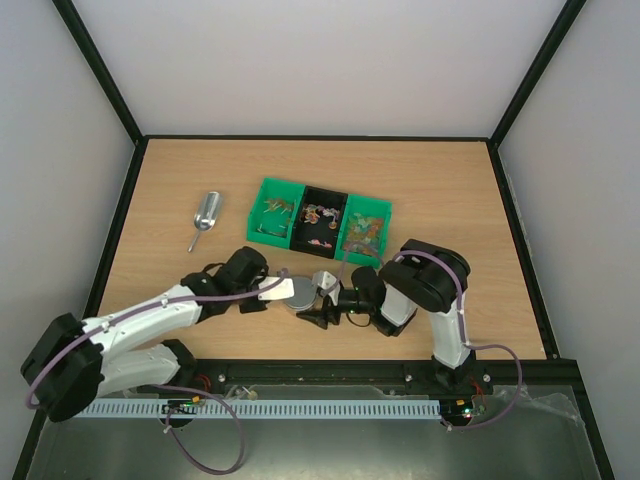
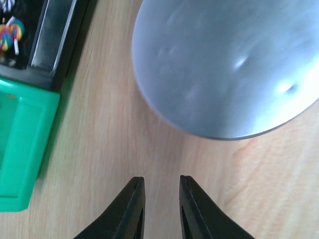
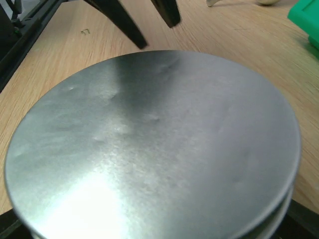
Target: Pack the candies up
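Three bins point(image 1: 265, 184) hold candies point(image 1: 318, 213), one scoop point(image 1: 205, 218) at their nine o'clock. Left end effector point(image 2: 161, 179) released; right end effector point(image 1: 318, 303) hold on one lid point(image 3: 154, 144) unclear.

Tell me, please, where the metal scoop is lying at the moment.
In the top external view, the metal scoop lies on the left part of the table, just left of the green tray and not touching it.
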`<action>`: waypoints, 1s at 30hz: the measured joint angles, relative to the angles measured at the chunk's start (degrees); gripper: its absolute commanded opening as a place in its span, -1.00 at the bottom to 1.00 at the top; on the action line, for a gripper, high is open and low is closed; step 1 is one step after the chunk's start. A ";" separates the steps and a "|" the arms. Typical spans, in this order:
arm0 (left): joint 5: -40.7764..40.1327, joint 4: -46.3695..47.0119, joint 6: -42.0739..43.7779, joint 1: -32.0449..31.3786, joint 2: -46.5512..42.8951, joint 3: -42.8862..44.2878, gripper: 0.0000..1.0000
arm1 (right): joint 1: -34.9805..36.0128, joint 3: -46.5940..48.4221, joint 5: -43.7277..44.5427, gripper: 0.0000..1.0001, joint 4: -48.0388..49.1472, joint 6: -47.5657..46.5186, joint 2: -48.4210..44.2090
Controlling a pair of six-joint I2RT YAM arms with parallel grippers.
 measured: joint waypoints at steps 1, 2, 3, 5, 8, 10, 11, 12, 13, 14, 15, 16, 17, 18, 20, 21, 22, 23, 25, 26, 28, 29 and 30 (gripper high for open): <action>0.70 -0.96 0.50 0.15 -0.83 -0.02 -0.52 | 0.11 0.00 -0.22 -0.20 -0.02 -0.11 0.00; 1.88 -1.95 1.03 -0.44 -2.27 -0.02 -0.50 | 0.15 -0.02 -0.44 -0.20 -0.04 -0.17 0.00; 2.86 -2.75 1.44 -1.51 -4.04 -0.02 -0.48 | 0.15 -0.02 -0.59 -0.20 -0.04 -0.28 0.00; 4.79 -3.58 2.10 -4.07 -6.97 0.02 -0.46 | 0.15 -0.02 -0.85 -0.19 -0.07 -0.35 0.02; 7.58 -4.37 2.86 -6.10 -7.91 0.31 -0.46 | 0.15 -0.04 -1.11 -0.20 -0.09 -0.48 0.02; 8.46 -4.61 3.02 -6.14 -6.99 0.48 -0.46 | 0.15 -0.04 -1.18 -0.19 -0.09 -0.52 0.02; 8.83 -4.83 3.02 -6.16 -6.25 0.72 -0.46 | 0.15 -0.04 -1.20 -0.20 -0.11 -0.52 0.02; 9.09 -4.87 2.97 -6.32 -5.49 1.05 -0.46 | 0.15 -0.07 -1.25 -0.20 -0.11 -0.55 0.02; 9.14 -4.74 2.93 -6.60 -4.72 1.38 -0.46 | 0.15 -0.07 -1.29 -0.20 -0.11 -0.55 0.02; 9.11 -4.50 2.78 -7.19 -4.02 1.70 -0.47 | 0.15 -0.07 -1.33 -0.19 -0.11 -0.55 0.02; 8.96 -4.02 2.60 -8.24 -3.13 2.05 -0.48 | 0.15 -0.07 -1.36 -0.20 -0.11 -0.55 0.02; 8.74 -3.08 2.27 -9.29 -1.84 2.49 -0.48 | 0.15 -0.07 -1.38 -0.19 -0.11 -0.55 0.02; 8.74 -2.69 1.99 -10.75 -1.14 2.71 -0.48 | 0.15 -0.07 -1.40 -0.20 -0.13 -0.55 0.02; 8.52 -2.21 1.49 -11.82 -0.15 2.99 -0.48 | 0.15 -0.07 -1.42 -0.20 -0.13 -0.55 0.02; 7.98 -0.87 0.31 -13.57 2.32 3.85 -0.51 | 0.15 -0.09 -1.46 -0.20 -0.13 -0.57 0.02; 7.58 0.02 -0.22 -14.10 3.32 4.04 -0.52 | 0.15 -0.11 -1.55 -0.20 -0.13 -0.57 0.02; 7.02 0.81 -0.63 -14.34 4.04 4.09 -0.53 | 0.15 -0.11 -1.60 -0.20 -0.13 -0.59 0.02; 6.43 1.42 -0.90 -14.43 4.52 4.09 -0.54 | 0.15 -0.11 -1.64 -0.20 -0.13 -0.63 0.02; 5.01 2.45 -1.11 -14.43 4.81 4.07 -0.57 | 0.15 -0.11 -1.73 -0.20 -0.13 -0.72 0.02; 4.52 2.80 -1.18 -14.36 4.90 3.91 -0.58 | 0.15 -0.13 -1.66 -0.20 -0.13 -0.74 0.02; 4.33 3.17 -1.27 -14.27 4.83 3.63 -0.62 | 0.15 -0.13 -1.55 -0.21 -0.13 -0.74 0.02; 4.42 3.45 -1.33 -14.03 4.70 3.39 -0.64 | 0.15 -0.11 -1.27 -0.21 -0.13 -0.72 0.02; 4.57 3.93 -1.31 -13.66 4.37 2.95 -0.65 | 0.15 -0.11 -1.11 -0.22 -0.13 -0.70 0.02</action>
